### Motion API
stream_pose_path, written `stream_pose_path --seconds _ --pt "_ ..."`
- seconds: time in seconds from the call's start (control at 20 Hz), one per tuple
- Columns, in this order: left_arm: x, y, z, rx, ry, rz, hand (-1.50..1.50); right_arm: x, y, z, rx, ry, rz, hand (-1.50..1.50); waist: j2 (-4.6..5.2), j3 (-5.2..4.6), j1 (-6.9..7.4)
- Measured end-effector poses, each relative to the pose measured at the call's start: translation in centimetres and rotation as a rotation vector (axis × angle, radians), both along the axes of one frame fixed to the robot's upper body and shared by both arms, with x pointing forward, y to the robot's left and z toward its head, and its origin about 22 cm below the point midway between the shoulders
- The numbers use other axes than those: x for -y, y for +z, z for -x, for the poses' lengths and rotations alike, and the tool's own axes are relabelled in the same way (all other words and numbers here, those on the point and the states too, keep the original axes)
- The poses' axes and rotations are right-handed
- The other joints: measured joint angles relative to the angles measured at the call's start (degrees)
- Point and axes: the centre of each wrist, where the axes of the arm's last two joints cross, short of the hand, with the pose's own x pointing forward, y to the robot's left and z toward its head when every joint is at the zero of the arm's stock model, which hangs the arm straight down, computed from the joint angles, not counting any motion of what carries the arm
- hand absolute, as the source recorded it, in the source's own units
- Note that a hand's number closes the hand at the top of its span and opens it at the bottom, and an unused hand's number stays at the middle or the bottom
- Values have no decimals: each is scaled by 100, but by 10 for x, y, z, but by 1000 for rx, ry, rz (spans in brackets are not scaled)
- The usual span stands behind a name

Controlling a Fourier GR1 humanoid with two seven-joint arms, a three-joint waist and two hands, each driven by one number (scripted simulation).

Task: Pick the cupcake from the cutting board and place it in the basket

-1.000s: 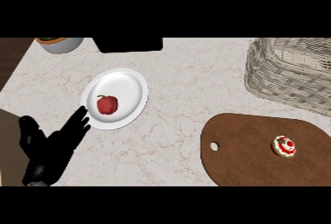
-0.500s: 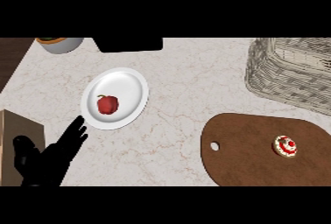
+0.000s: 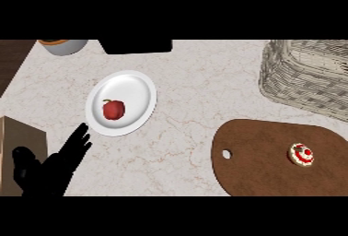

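Noted: the left robot hand (image 3: 51, 168) is seen low and well to the left of the cutting board (image 3: 262, 156), its fingers straight and spread apart, with nothing held. The right robot hand is not seen in the view.

A white plate (image 3: 132, 87) carrying a red bell pepper (image 3: 113, 109) is found just past the fingertips, also left of the board, on the marble table (image 3: 197, 87).

The cupcake (image 3: 302, 154) is found on the right part of the cutting board, upright and untouched. The wicker basket (image 3: 306, 73) is set near the board's far right side.

Step judged: the pick is not yet begun, and no robot hand is near the board. For the next move, a robot hand would have to be brought over the board, lowered onto the cupcake and closed round its sides. The basket's rim would then have to be cleared on the short carry.
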Motion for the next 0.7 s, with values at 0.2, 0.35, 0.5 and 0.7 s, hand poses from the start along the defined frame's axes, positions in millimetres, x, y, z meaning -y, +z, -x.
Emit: stream_pose_path --seconds 0.2,0.35,0.5,0.7 --pt "0 -1 9 -17 -8 1 0 -4 -22 1 -17 -18 24 -150 9 12 55" --pt "-2 -1 11 -23 -3 -4 0 -5 -38 1 -38 -27 41 -150 19 13 64" --pt "-2 -2 12 -29 0 -4 0 -7 -54 2 -45 -29 44 -150 23 16 70" --pt "-6 -4 15 -40 3 -9 0 -6 -72 3 -47 -32 41 -150 19 19 62"
